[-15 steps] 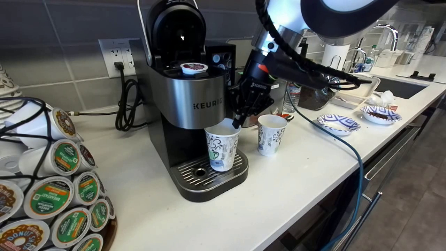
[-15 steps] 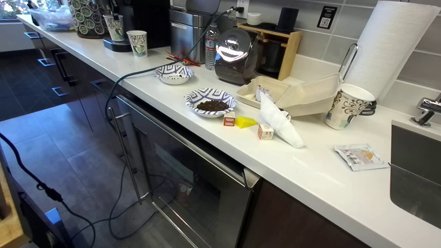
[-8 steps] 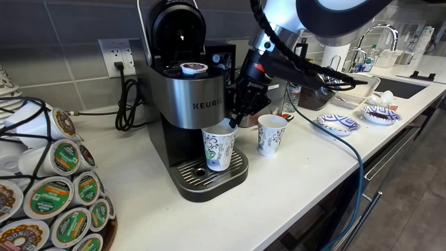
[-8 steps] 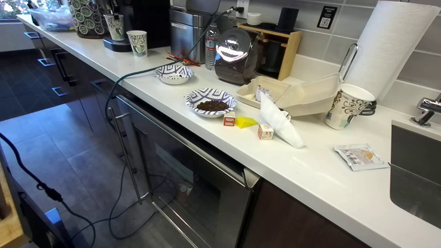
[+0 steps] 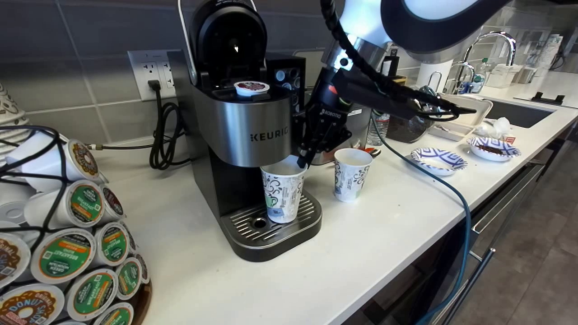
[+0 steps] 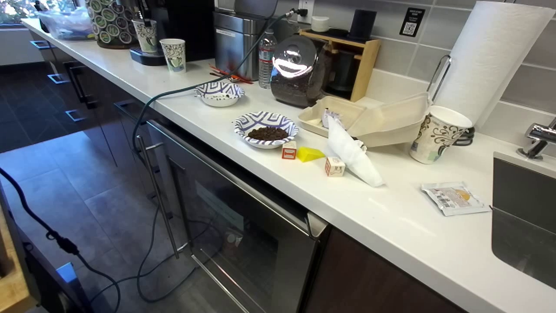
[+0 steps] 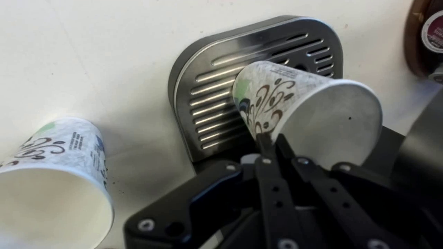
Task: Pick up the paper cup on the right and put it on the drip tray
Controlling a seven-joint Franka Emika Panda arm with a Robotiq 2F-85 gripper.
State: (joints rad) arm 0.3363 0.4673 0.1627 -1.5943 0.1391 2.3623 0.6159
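A white patterned paper cup (image 5: 282, 198) is over the metal drip tray (image 5: 253, 234) of the coffee maker, nearly upright. Its base is on or just above the slats; I cannot tell which. My gripper (image 5: 303, 161) is shut on its rim. In the wrist view, the gripper (image 7: 273, 138) has one fingertip outside the cup wall (image 7: 266, 93) and one inside, above the drip tray (image 7: 204, 97). A second, matching paper cup (image 5: 350, 180) stands on the counter beside the tray; it also shows in the wrist view (image 7: 65, 148). Both cups show in both exterior views.
The coffee maker (image 5: 253, 131) has its lid up, with a pod (image 5: 251, 88) on top. A basket of pods (image 5: 67, 253) stands on one side. Patterned bowls (image 6: 266, 129), a teal cable (image 6: 173, 92) and a water bottle (image 6: 266, 58) are further along the counter.
My gripper and the held cup have shifted slightly left over the drip tray in an exterior view, and down a little in the last half second. The second cup has not moved.
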